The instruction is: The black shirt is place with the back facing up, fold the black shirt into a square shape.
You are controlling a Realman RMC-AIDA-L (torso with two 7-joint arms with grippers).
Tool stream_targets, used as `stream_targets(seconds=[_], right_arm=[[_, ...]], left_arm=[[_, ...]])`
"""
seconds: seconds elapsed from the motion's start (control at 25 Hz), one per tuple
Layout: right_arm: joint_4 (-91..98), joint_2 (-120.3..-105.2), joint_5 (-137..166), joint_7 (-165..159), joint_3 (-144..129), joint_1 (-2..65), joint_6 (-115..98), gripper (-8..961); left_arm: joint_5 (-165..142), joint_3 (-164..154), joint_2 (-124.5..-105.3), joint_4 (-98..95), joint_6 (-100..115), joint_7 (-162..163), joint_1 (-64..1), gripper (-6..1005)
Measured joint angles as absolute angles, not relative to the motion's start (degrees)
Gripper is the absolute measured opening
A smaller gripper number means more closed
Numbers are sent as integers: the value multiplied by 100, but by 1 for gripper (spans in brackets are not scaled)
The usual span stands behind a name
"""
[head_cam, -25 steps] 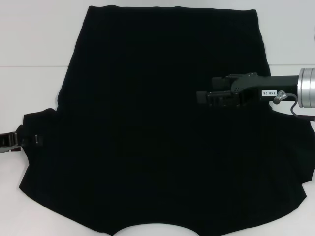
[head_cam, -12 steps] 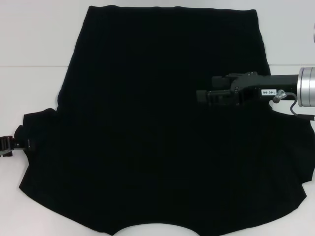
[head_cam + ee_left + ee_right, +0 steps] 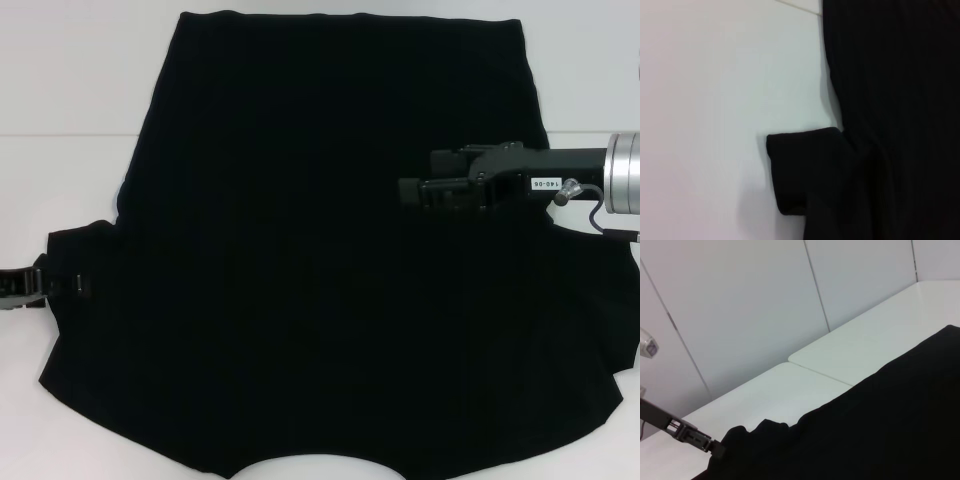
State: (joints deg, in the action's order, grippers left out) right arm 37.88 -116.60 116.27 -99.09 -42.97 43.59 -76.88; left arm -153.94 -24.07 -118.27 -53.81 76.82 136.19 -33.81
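Two grippers show, and little has changed between frames. The left gripper [image 3: 28, 284] sits at the shirt's left sleeve edge; half a second ago it lay a bit further out toward the left border and lower, and now it is back in against the cloth, much as it was a second ago. Whether its fingers grip the sleeve I cannot tell. The right gripper [image 3: 415, 192] hangs over the shirt's right half, reaching in from the right; it has edged slightly upward in the head view since the earlier frames. Its fingers are spread wide apart with nothing seen between them.

The shirt [image 3: 330, 270] lies spread flat, filling most of the head view, its curved neckline at the near edge. It has not shifted. The left wrist view shows the sleeve end [image 3: 805, 172] folded on the table.

The table [image 3: 70, 90] is white, with a seam across it. Pale wall panels [image 3: 740, 305] stand behind it.
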Motion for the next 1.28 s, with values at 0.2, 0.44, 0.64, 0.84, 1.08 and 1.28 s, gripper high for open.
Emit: stream_targets(seconds=[0.2, 0.44, 0.64, 0.84, 1.08, 1.28], right_arm=[[3791, -11655, 11613, -9906, -4297, 4350, -7689, 881], [3821, -11655, 11610, -9905, -4297, 4353, -7690, 881], [3867, -11674, 11557, -9904, -4297, 4324, -7687, 881], [3867, -11679, 11535, -9905, -4295, 4312, -7683, 881], [3867, -11696, 11530, -9905, -4265, 4308, -7681, 881], [3867, -11706, 11521, -9904, -4231, 4306, -7681, 881]], left_arm=[[-15398, -2409, -11813, -5346, 7616, 13624, -3414, 619], [-15441, -2515, -11813, -5337, 7436, 13581, -3426, 609], [-15600, -2735, -11854, -5333, 7254, 13611, -3428, 346], [-15600, -2767, -11864, -5359, 7172, 13626, -3427, 238], [-15609, -2777, -11866, -5376, 7140, 13627, -3443, 102], [-15609, -2772, -11866, -5389, 7025, 13627, -3441, 3]])
